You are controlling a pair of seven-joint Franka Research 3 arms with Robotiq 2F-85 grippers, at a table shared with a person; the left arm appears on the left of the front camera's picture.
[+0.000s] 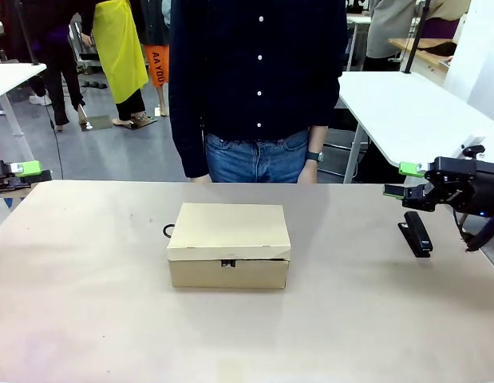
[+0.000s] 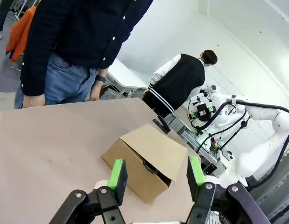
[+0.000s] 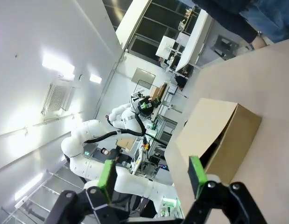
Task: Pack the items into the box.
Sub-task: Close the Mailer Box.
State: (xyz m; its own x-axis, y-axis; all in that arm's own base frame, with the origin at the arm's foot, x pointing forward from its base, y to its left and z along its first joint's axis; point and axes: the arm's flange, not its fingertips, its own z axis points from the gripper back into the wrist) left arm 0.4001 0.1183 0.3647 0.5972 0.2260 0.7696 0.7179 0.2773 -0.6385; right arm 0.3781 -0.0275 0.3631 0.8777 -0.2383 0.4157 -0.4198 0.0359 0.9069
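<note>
While the person stood at the far edge with arms down, the left gripper (image 1: 19, 171) hung at the left border of the table with its green pads apart and nothing between them; the box (image 1: 229, 244) lay well off to its right, near the middle of the table. From that wrist the box (image 2: 145, 166) sat just beyond the spread fingertips (image 2: 118, 174), its flap lid down but lifted a crack at the front, something dark showing in the gap. A black ring (image 1: 168, 231) poked out at the box's left rear corner, likely the pouch's pull; the pouch and knife themselves I couldn't see, so I took them to be inside. Farther right, the right gripper (image 1: 408, 183) hovered near the right edge, jaws likewise parted and empty, with the black stapler (image 1: 416, 233) just below and in front of it on the table, and the box well away to its left. From that wrist the box (image 3: 214, 140) showed the same slit under its lid. If any step was left, it looked to be seating that lid: I'd have pressed flat on the front edge with closed fingers, steadying the box from the other side, and tucked the ring in first so it wouldn't be pinched.
</note>
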